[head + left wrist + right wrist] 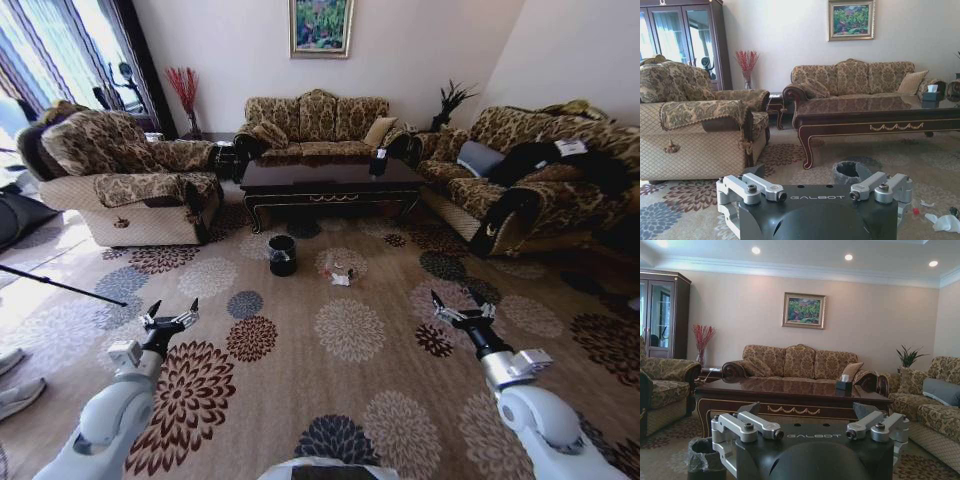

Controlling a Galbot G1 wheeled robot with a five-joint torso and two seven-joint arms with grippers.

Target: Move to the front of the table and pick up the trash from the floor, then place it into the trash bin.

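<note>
I have both arms held out low ahead of me over the floor (pixel 330 400), well short of the counter (pixel 330 180). My left pincer (pixel 170 318) hangs above the carpet on the left, its two fingers spread apart and holding nothing. My right pincer (pixel 462 312) hangs on the right at about the same height, likewise released and empty.

The trash (pixel 342 273) lies on the floor ahead, roughly midway between the two pincers sideways but well apart from both, nearer the counter than to me. It sits on a pale flower medallion: crumpled white scraps with a spot of red among them. In the left wrist view the white paper (pixel 942 221) and a small red piece lie on the carpet off to one side of that pincer's body (pixel 815 200), not touching it.

The trash bin (pixel 282 254) stands upright just beside the litter, on its left, in front of the counter's front edge; its liner is folded over the rim. From the right wrist it shows low by the pincer housing (pixel 810 440), with the bin (pixel 705 460) before the counter (pixel 790 395). A tissue box (pixel 844 383) rests on the counter top.
</note>
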